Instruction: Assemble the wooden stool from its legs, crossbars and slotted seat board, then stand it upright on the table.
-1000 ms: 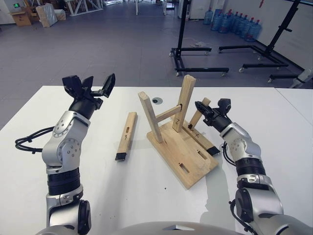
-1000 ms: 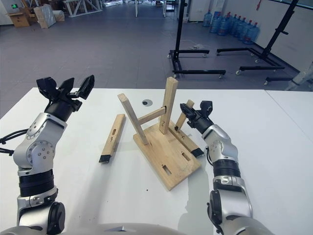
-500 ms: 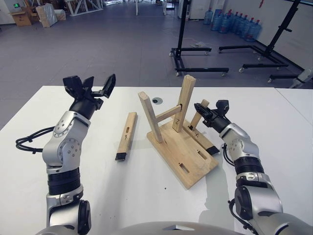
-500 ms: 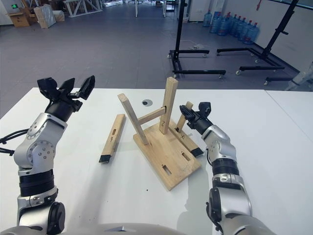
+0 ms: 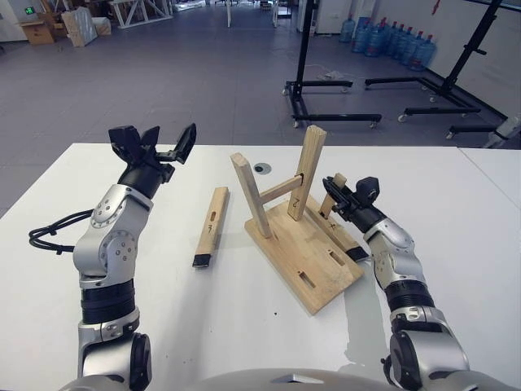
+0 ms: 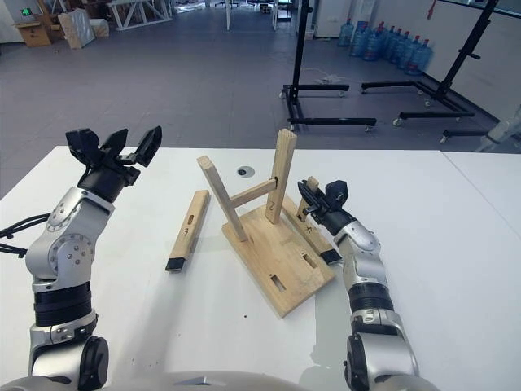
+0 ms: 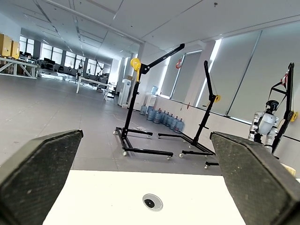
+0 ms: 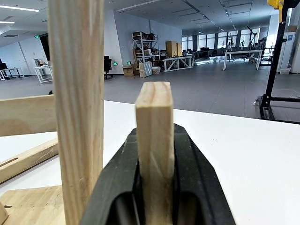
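The slotted seat board [image 5: 313, 273] lies flat on the white table. Two legs [image 5: 250, 195] [image 5: 308, 169] stand tilted in it, joined by a crossbar [image 5: 278, 191]. A third leg [image 5: 334, 186] rests along the board's right edge lying flat, and my right gripper [image 5: 342, 197] is shut on a second crossbar that stands up from it; the right wrist view has the wood [image 8: 154, 136] clamped between the black fingers [image 8: 199, 183]. Another leg [image 5: 211, 226] lies loose on the table left of the board. My left gripper [image 5: 156, 147] is held up over the far left of the table, open and empty, its pads [image 7: 37, 176] wide apart.
A round grommet hole [image 5: 261, 167] sits in the table behind the stool. A black cable [image 5: 49, 238] loops at the left edge. A second table [image 5: 498, 167] adjoins on the right. Black wheeled stands [image 5: 330, 98] occupy the floor beyond.
My right gripper has shifted slightly left and down with the crossbar, so the crossbar's raised end sits lower and closer to the upright leg. The left arm has barely moved.
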`<state>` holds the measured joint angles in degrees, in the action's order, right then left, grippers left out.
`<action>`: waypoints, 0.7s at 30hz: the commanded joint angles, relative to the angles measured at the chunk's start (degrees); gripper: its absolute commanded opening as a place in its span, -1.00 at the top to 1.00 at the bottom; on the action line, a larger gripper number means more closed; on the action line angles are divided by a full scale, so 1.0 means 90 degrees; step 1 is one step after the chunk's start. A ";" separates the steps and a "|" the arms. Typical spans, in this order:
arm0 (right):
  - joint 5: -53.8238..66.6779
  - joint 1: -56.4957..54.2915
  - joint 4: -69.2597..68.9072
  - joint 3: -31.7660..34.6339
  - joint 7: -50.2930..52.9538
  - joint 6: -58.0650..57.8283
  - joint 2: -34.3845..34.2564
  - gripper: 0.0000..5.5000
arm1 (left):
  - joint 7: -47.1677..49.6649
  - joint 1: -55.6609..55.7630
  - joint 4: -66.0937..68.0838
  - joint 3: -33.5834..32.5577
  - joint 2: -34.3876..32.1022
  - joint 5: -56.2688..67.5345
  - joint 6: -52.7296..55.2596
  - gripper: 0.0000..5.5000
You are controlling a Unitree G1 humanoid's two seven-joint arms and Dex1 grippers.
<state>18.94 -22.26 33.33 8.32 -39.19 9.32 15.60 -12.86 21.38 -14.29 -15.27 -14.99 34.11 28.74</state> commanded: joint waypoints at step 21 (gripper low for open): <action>0.0072 -0.0167 -0.0917 0.0066 0.0402 -0.0978 0.0206 0.37 | -0.0066 -0.0121 0.0003 0.0083 0.0032 -0.0106 -0.0045 -0.81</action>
<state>20.14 -22.31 26.53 8.50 -36.35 1.32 16.72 -13.28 20.90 -14.29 -14.85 -14.53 33.32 28.10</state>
